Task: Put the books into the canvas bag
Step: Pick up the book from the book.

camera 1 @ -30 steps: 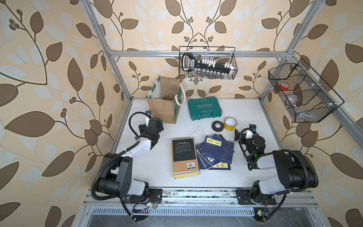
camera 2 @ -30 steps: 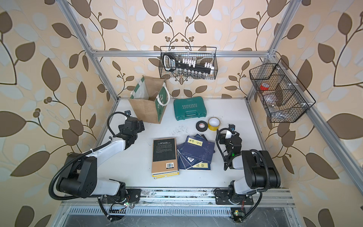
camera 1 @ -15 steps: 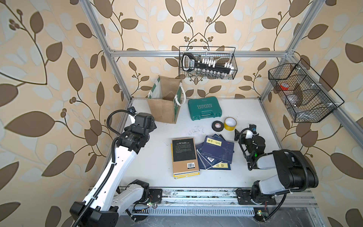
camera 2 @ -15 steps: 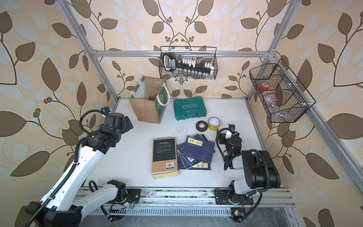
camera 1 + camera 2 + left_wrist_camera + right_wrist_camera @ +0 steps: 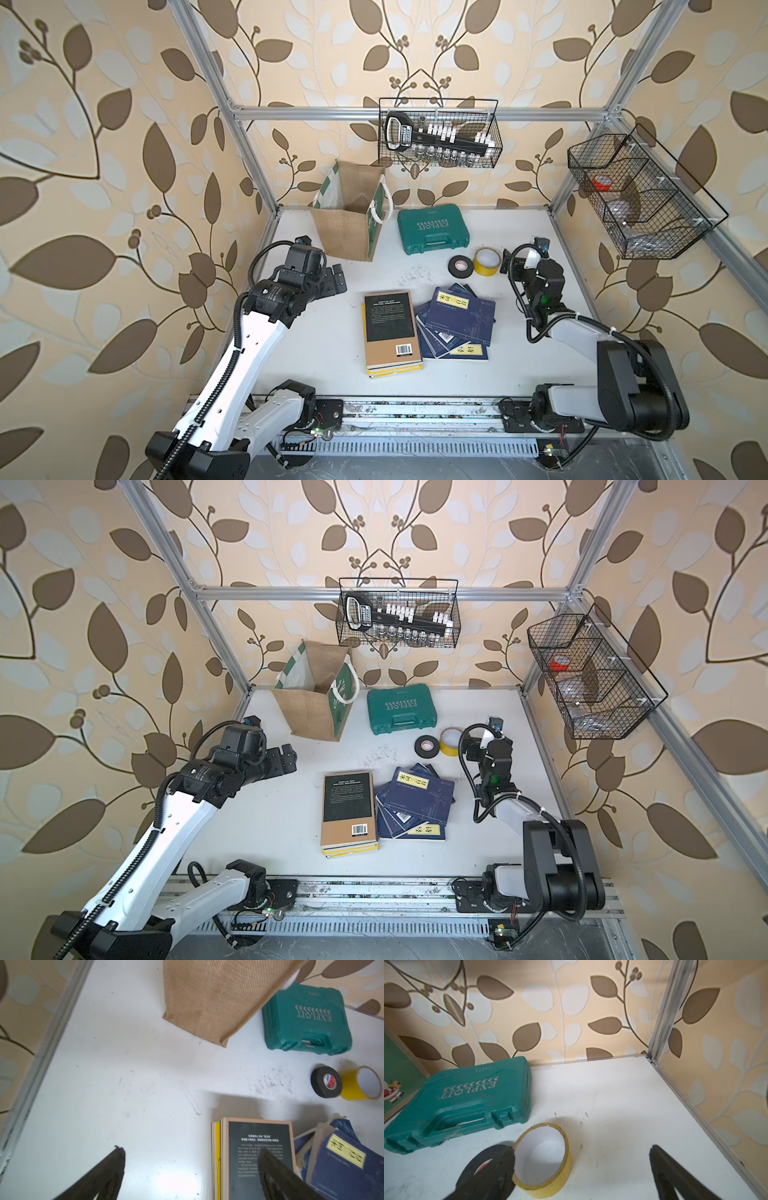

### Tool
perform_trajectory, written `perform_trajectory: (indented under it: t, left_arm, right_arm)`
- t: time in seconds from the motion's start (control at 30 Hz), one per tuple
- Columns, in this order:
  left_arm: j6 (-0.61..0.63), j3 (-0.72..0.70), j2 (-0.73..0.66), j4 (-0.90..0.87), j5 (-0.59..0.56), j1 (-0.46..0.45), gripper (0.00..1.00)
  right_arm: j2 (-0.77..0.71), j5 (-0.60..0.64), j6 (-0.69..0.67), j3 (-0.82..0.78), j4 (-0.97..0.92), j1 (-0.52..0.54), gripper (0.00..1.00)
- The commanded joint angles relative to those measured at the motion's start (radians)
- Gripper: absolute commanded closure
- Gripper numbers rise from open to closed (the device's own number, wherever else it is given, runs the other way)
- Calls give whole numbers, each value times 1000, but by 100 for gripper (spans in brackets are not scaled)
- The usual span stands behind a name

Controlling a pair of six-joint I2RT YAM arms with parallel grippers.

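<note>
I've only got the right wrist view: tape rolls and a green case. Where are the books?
Observer: Middle of the table, in two piles: a tan-and-black book on top of yellow ones, navy books fanned beside it.
Operator: Is the bag standing?
Observer: Yes, the bag stands open-mouthed at the back, beside the green case.
Operator: Left gripper?
Observer: The left gripper hovers open and empty between bag and books.

The left arm (image 5: 249,353) is unfolded now, its elbow swung far out from the books (image 5: 390,328). The left gripper (image 5: 337,279) points toward them, slightly nearer.
</note>
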Motion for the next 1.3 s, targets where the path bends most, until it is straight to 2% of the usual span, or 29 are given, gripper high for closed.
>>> perform_trajectory:
  t: [0.0, 0.07, 0.17, 0.27, 0.43, 0.5, 0.6, 0.77, 0.9, 1.03, 1.27]
  left_arm:
    - [-4, -40, -9, -12, 190, -3, 1]
    - [-11, -83, -31, 26, 248, -3, 1]
    - [-17, -142, -68, 83, 327, -3, 1]
    - [-20, -167, -76, 110, 393, -3, 1]
    - [11, -187, -59, 148, 507, -5, 1]
    - [16, -191, -50, 146, 515, -5, 1]
    - [5, -199, -30, 147, 534, -5, 1]
    - [-79, -231, 6, 167, 533, -4, 1]
    - [-165, -268, 18, 203, 517, -3, 1]
    - [-225, -300, 47, 239, 496, -2, 1]
    - [-262, -357, 104, 345, 546, 0, 1]
  right_arm:
    - [-64, 98, 109, 146, -434, 46, 1]
    - [-113, 56, 172, 184, -564, 79, 1]
    - [-205, -86, 252, 169, -651, 136, 1]
    - [-280, -115, 349, 145, -758, 223, 1]
    - [-390, -195, 440, 73, -785, 372, 1]
    - [-381, -308, 425, 72, -748, 433, 1]
    - [-314, -426, 387, 84, -674, 536, 1]
    - [-122, -543, 350, 175, -598, 654, 1]
    - [61, -615, 308, 290, -596, 685, 1]
    - [206, -621, 287, 366, -584, 689, 1]
    - [354, -618, 286, 414, -546, 687, 1]
